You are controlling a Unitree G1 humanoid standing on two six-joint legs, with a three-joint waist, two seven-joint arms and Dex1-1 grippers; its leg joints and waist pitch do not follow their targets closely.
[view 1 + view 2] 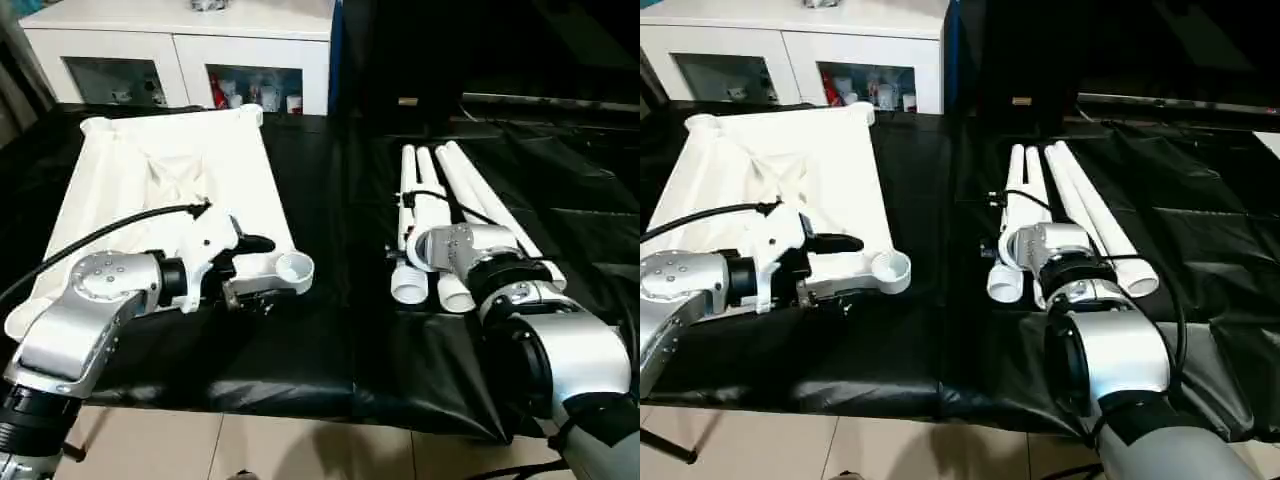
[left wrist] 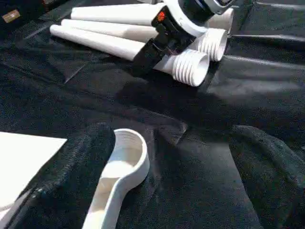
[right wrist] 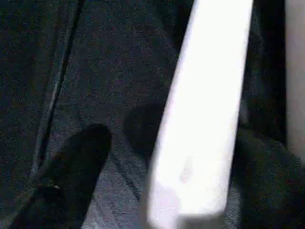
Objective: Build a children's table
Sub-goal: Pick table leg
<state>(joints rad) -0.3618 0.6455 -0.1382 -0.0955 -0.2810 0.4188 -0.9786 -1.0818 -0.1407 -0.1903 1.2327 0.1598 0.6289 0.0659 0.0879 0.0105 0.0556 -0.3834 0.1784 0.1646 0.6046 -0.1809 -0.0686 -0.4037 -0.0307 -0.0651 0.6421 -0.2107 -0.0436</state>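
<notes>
On the black sheet point(image 1: 330, 350) covering the bench, your white tabletop point(image 1: 170, 190) is lying underside up at the left, and the four legs point(image 1: 440, 200) are lying side by side at the right, threaded ends pointing toward you. Your left gripper point(image 2: 167, 176) is sitting spread wide at the tabletop's near right corner socket point(image 1: 294, 268) — one finger point(image 2: 71, 171) is pressing right against the socket's rim, the other is standing well apart over bare sheet, so nothing is being grasped. Your right gripper point(image 2: 147, 55) is reaching down onto the legs near their threaded ends; from its wrist, the jaws are straddling one leg point(image 3: 200, 119) — apart, with dark sheet showing on either side, not clenched on it. Your right forearm point(image 1: 530, 320) is blocking part of the legs' near ends. Behind the bench, a white glass-doored cabinet point(image 1: 190, 60) is standing with small items on its shelves
</notes>
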